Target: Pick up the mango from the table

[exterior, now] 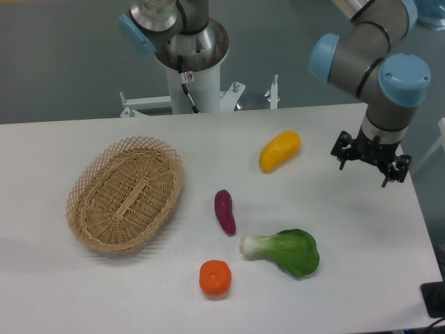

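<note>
Smooth elongated yellow mango (279, 151), shading to orange at its upper right end, lies on the large white matte tabletop (83, 292), in the back right part. It sits at a slant, orange end pointing up and to the right. Nothing touches it.

To its right, well apart, hangs the black two-finger claw (370, 161) of the grey and light-blue robot arm (379, 52). Claw is above the tabletop near the right edge, holding nothing. Seen at an angle and small; the fingers are spread wide open.

In front of the mango, toward the tabletop's middle, lies a small purple sweet potato (224, 211), roughly upright in the picture, apart from the mango. Just to its lower right is a green leafy bok choy with a pale white stem (284, 250), stem end pointing left, near the sweet potato but not touching it. In front of both sits a round orange fruit (215, 277), just beside the bok choy's stem end, with a gap.

On the left side, well apart from the mango, rests an oval woven wicker basket (87, 182) with an open lattice rim, tilted diagonally.

Behind the tabletop, the arm's metal base column (188, 80) stands on a white mount.
</note>
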Robot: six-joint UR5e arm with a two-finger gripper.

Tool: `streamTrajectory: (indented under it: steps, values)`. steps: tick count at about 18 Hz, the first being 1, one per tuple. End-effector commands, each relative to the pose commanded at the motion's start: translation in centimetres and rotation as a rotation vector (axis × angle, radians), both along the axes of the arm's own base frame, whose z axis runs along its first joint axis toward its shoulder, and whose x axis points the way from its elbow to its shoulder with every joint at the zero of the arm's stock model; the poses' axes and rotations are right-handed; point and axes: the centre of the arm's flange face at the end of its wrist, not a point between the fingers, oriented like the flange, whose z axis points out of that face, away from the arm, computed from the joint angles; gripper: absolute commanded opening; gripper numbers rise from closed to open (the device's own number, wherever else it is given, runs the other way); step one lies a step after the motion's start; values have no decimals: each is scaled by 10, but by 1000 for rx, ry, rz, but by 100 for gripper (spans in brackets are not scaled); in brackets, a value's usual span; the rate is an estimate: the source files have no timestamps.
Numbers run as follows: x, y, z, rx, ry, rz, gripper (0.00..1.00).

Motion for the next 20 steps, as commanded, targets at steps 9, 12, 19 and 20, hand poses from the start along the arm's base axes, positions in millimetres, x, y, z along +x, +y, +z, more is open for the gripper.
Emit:
streamTrajectory:
  steps: [9, 12, 19, 20]
  values:
    - [1, -1, 2, 3, -3, 3, 100]
    - [3, -2, -1, -7, -9, 14, 100]
    - [55, -10, -36, 44, -99, 12, 100]
    - [69, -14, -40, 35, -114, 7, 100]
